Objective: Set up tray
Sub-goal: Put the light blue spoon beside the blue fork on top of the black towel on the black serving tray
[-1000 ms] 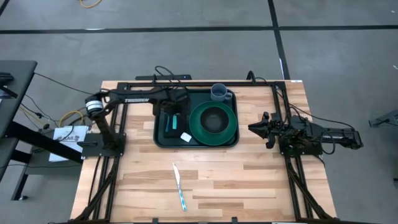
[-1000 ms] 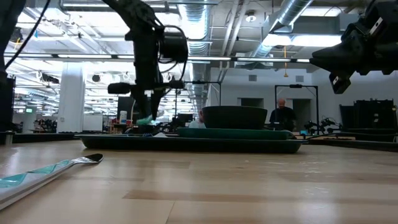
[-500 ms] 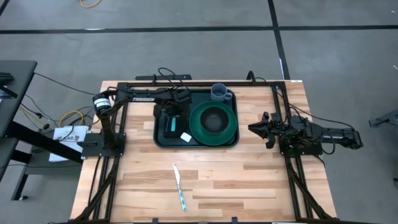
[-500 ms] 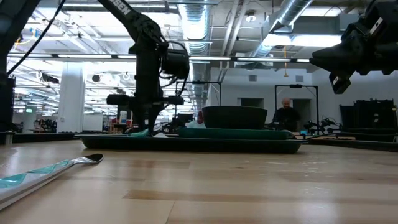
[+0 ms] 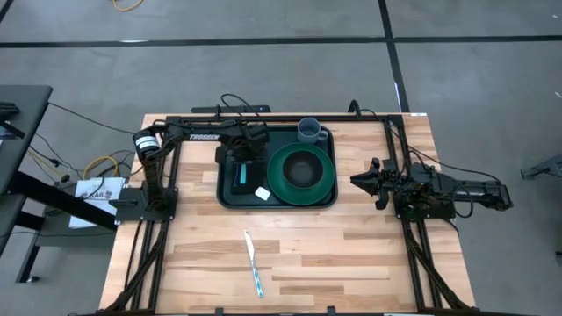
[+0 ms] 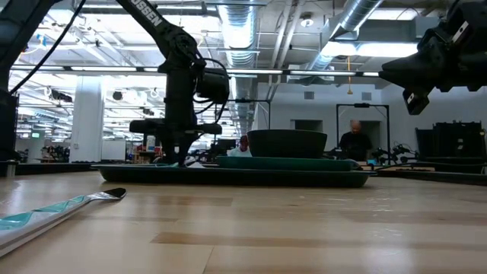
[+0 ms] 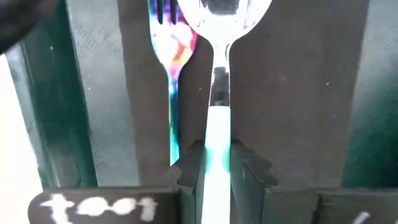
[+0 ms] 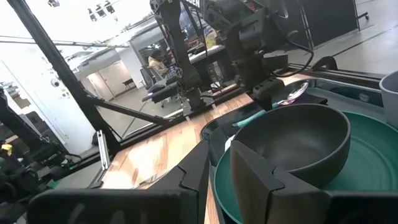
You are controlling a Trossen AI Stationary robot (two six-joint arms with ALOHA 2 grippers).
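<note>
The dark green tray lies at the table's far middle. It holds a green plate with a dark bowl, a grey cup and a narrow black mat on its left side. A fork lies on the mat. My left gripper points down over the mat, shut on a spoon with a pale teal handle, parallel to the fork. My right gripper hovers level at the table's right, open by a narrow gap, with nothing in it. My left gripper pinches the spoon's teal handle between its two fingers, just behind the neck. The fingers come from above and lie across the handle. The spoon sits level along the mat with its bowl toward the far edge; whether it rests on the mat I cannot tell.
A knife with a teal handle lies on the bare wood near the front edge. A small white thing sits in the tray's near left part. Black frame rails run along both sides of the table.
My left gripper has come down with the spoon from above the tray to the level of the mat, shifting slightly toward the table's near edge. The spoon stayed in the hold.
</note>
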